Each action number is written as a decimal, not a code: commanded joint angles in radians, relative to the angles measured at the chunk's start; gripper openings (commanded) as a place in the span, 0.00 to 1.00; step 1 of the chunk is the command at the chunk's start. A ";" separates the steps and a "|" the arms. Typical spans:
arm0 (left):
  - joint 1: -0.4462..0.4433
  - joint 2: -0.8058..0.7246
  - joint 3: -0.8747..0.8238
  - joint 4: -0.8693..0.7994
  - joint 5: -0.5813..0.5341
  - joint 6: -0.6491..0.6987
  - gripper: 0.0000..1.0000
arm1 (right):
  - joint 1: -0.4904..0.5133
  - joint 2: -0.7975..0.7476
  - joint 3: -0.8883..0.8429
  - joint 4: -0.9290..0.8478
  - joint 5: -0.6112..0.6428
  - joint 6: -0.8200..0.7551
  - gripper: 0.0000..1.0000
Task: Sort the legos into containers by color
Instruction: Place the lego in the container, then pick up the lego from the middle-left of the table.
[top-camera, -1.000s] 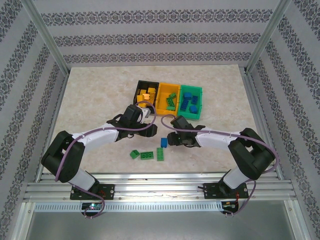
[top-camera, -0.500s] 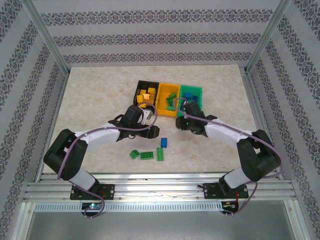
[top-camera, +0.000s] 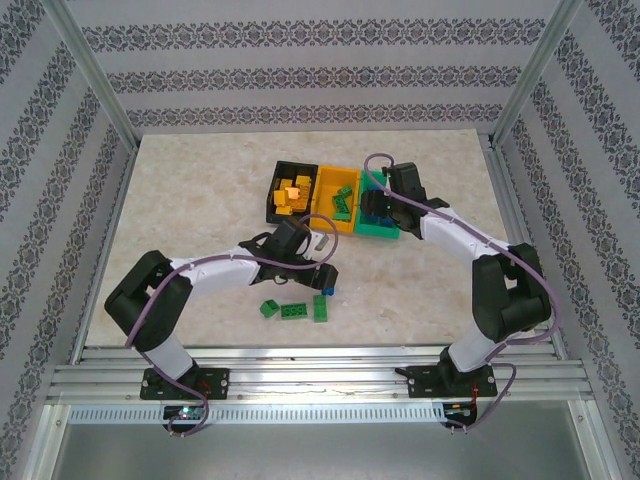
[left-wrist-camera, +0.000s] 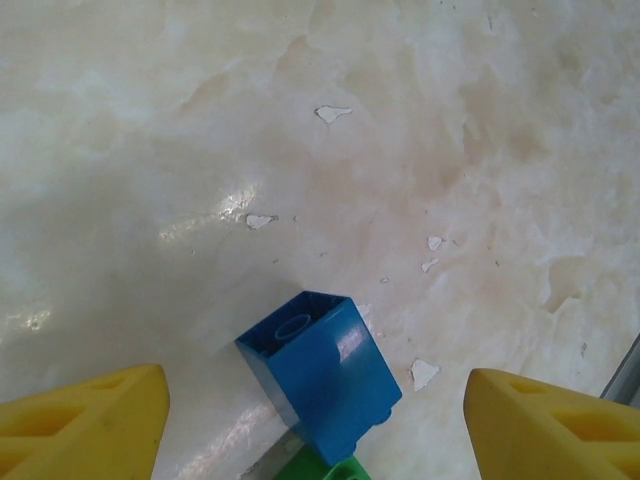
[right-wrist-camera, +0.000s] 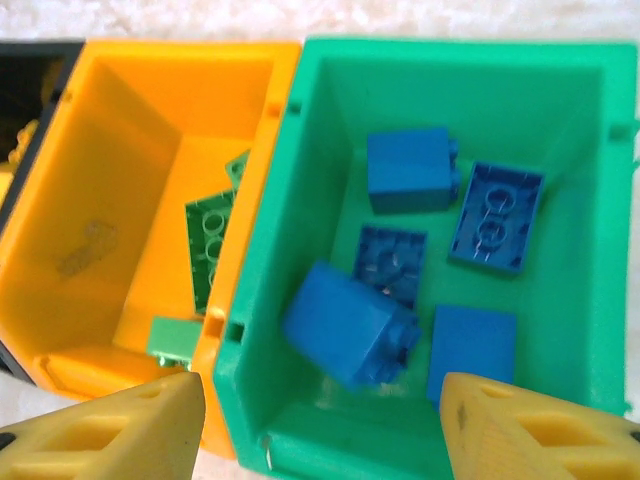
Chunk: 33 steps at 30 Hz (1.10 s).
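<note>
Beige marble-look tabletop (top-camera: 200, 190) — patterned striped walls (top-camera: 320, 70), aluminium frame posts (top-camera: 90, 70).

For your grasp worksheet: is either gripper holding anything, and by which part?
Nothing. Left gripper open over a blue brick; right gripper open over the green bin.

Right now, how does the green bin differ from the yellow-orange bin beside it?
Colour: the green bin against the yellow-orange bin. Contents: the green bin holds blue bricks, while the yellow-orange bin holds green bricks. Place: the green bin ends the row, while the yellow-orange bin sits in the middle, next to the black bin. Both are open-top, rectangular and joined side by side.
</note>
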 joint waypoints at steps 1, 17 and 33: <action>-0.022 0.056 0.059 -0.075 -0.005 0.023 0.75 | 0.009 -0.043 -0.063 0.020 -0.030 -0.010 0.64; -0.099 0.181 0.212 -0.255 -0.079 0.053 0.55 | -0.003 -0.244 -0.263 0.023 0.020 -0.050 0.65; -0.120 0.241 0.370 -0.393 -0.172 0.030 0.30 | -0.044 -0.334 -0.452 0.206 -0.034 -0.028 0.65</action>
